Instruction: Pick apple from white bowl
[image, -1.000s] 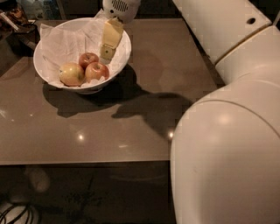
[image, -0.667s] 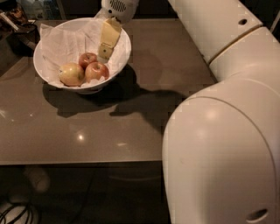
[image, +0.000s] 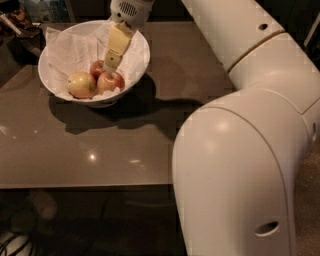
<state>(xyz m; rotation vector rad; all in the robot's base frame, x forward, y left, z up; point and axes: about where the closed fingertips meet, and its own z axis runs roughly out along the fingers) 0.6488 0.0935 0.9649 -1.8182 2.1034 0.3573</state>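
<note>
Up at 11 o'clock on the worktop (image: 100, 145) stands the bowl (image: 141, 64), lined with crumpled paper (image: 70, 50). Three apples lie together in it, toward its 6 o'clock side: a yellow apple (image: 81, 84) at 7 o'clock, a red apple (image: 112, 81) just beside it at 6 o'clock, and a second red one (image: 96, 67) behind the two, nearer the middle. The gripper (image: 110, 69) reaches down into the bowl from 12 o'clock, tilted, its pale yellow tip at the top of the front red apple and right beside the rear one. Whether it is open or closed cannot be told, but it grips nothing. The arm (image: 250, 125), bulky and cream-white, fills the view from 1 o'clock round to 5 o'clock and throws a dark shadow on the worktop at the bowl's 4 o'clock.
</note>
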